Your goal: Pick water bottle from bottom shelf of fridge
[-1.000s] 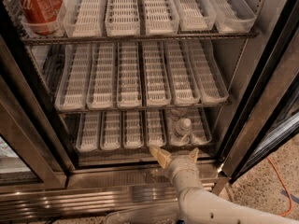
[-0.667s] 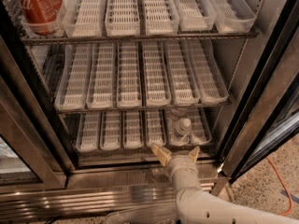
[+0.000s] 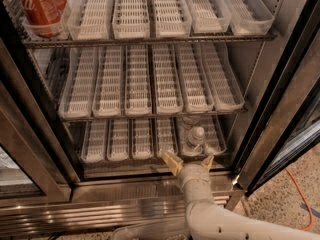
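Note:
The fridge (image 3: 280, 79) stands open with three wire racks of white slotted trays. On the bottom shelf (image 3: 125, 139), the smallest and dimmest rack, the water bottle (image 3: 194, 136) stands upright in the second lane from the right, its grey cap toward me. My gripper (image 3: 189, 160) is at the shelf's front edge, just below the bottle. Its two tan fingers (image 3: 172, 162) are spread open, one on each side below the bottle, and hold nothing.
Red cola cans (image 3: 40, 6) stand in the top rack's left lane. The black door frame (image 3: 285, 119) runs close on the right. The steel base grille (image 3: 100, 209) lies below the shelf. An orange cable (image 3: 300, 194) crosses the speckled floor at right.
The gripper has edged slightly forward toward the bottle. The bottle has not moved.

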`<state>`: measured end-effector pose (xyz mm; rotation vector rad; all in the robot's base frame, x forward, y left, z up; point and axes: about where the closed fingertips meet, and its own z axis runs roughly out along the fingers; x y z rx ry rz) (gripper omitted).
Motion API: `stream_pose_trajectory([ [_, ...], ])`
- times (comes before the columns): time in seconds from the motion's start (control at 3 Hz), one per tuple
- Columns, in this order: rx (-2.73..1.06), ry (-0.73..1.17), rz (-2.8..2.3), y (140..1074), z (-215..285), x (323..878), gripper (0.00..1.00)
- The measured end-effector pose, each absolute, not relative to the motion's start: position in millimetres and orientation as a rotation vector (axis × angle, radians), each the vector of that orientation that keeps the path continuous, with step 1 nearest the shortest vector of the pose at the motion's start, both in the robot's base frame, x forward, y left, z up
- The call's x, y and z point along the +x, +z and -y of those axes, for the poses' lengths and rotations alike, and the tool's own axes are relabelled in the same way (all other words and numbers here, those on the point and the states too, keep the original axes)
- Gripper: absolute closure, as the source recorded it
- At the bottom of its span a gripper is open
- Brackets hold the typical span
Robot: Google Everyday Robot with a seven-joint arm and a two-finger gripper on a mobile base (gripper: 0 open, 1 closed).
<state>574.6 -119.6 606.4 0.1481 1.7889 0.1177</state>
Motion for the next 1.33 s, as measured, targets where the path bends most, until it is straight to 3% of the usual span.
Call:
stream_pose_trajectory([
  [1.33, 0.273, 0.132, -1.678, 600, 134, 606, 0.0],
])
